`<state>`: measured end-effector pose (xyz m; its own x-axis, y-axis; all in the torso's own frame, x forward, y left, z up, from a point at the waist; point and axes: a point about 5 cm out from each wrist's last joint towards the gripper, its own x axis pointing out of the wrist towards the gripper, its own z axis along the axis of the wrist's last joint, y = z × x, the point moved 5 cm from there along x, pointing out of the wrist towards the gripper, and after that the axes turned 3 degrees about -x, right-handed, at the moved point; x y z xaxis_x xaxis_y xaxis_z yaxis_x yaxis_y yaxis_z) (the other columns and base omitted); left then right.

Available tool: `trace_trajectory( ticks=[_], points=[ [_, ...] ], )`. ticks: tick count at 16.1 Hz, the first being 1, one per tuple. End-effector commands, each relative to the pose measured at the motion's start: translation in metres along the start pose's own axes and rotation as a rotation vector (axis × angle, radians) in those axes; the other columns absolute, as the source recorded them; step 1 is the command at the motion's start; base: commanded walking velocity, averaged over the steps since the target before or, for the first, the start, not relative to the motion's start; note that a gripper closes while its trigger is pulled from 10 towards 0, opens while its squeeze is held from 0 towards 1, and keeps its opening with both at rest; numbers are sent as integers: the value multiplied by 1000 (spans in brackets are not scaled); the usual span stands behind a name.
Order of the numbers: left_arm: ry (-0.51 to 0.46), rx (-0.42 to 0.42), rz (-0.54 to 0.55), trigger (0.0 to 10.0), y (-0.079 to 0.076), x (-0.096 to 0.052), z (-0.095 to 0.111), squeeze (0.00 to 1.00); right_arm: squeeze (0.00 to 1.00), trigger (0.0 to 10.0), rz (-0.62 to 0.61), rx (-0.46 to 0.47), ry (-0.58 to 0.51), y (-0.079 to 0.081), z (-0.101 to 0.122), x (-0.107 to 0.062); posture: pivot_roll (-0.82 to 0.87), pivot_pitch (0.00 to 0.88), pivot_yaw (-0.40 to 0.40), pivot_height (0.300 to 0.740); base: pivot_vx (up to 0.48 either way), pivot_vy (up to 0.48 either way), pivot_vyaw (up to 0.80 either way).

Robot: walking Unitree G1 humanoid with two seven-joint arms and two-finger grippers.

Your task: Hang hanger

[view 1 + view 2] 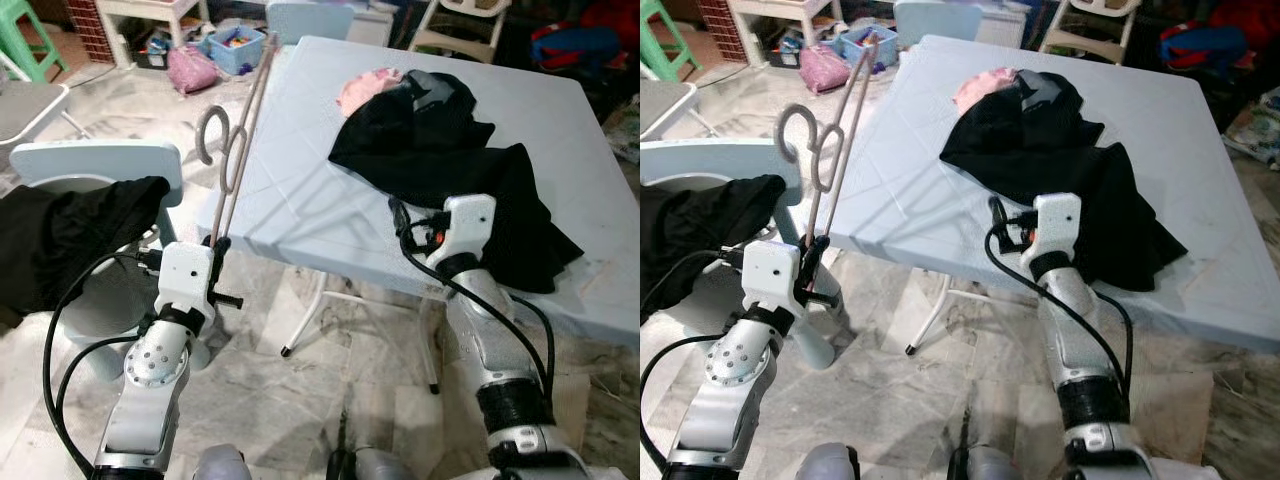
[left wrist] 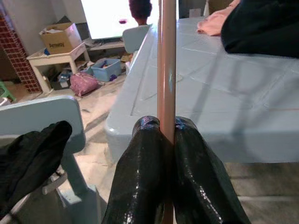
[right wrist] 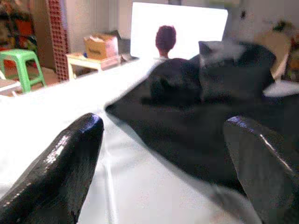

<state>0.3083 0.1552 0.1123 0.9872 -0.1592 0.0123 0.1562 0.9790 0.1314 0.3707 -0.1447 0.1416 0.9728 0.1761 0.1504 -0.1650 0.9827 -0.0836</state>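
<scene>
The left tool [image 2: 167, 140] pinched the thin pinkish-beige hanger [image 1: 240, 150] upright, not yet hung, while the right tool [image 3: 163, 158] hovered spread above the pale blue surface [image 1: 330, 200].

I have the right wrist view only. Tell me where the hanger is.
Observer: The left pincer is shut on the hanger, beside the table's near left corner.
Operator: Say how it sits in the grip.
Observer: It stands on end, gripped at the lower tip, with the hook sticking out to the robot's left.
Operator: Report what is on that side.
Observer: A chair with a black cloth draped over it.
</scene>
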Motion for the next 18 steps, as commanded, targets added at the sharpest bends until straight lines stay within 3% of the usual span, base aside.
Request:
trace_trajectory(
  ticks=[1, 18],
  points=[
    [-4, -3, -14, 10000, -2, 0, 0, 0, 0, 10000, -8, 0, 18, 0, -3, -5, 38, 40, -47, 740, 0, 326, 0],
    [30, -8, -27, 10000, -7, 6, -6, 0, 0, 10000, -43, -75, 10, -4, 9, -4, 31, 19, -59, 740, 0, 480, 0]
  ],
)
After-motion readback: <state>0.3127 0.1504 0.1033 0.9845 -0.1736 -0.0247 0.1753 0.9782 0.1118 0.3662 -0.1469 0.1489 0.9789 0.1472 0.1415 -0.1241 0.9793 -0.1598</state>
